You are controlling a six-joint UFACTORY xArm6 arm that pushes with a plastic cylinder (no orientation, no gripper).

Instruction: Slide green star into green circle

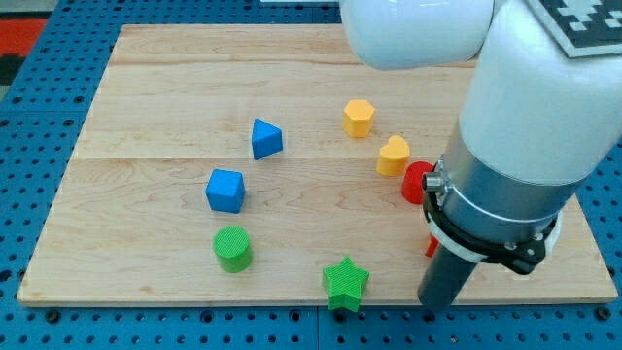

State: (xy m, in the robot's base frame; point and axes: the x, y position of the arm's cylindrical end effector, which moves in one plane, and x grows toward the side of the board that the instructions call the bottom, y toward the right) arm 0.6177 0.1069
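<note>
The green star (346, 282) lies near the board's bottom edge, right of centre. The green circle (232, 248), a short cylinder, stands to its left and a little higher. My tip (437, 306) is at the lower end of the dark rod, close to the bottom edge, to the right of the green star with a gap between them. The arm's white and grey body covers the view's right side.
A blue cube (224, 191) and a blue triangle-like block (265, 139) lie left of centre. A yellow hexagon (359, 118) and a yellow rounded block (393, 156) lie above the star. A red block (417, 182) is partly hidden by the arm. The wooden board (146, 97) rests on blue pegboard.
</note>
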